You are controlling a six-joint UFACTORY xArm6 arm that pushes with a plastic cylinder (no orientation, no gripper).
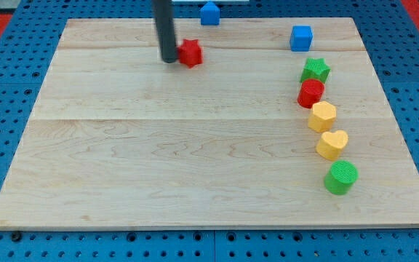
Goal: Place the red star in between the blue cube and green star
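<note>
The red star (190,53) lies near the view's top, left of centre. My tip (169,60) stands right against its left side. The blue cube (301,38) sits at the upper right of the board. The green star (315,70) lies just below and slightly right of the cube, with a small gap between them. The red star is far to the left of both.
Below the green star, a column runs down the right side: a red cylinder (311,93), a yellow hexagon (322,116), a yellow heart (332,144) and a green cylinder (340,177). A blue pentagon-like block (209,13) sits on the wooden board (158,160) at the top.
</note>
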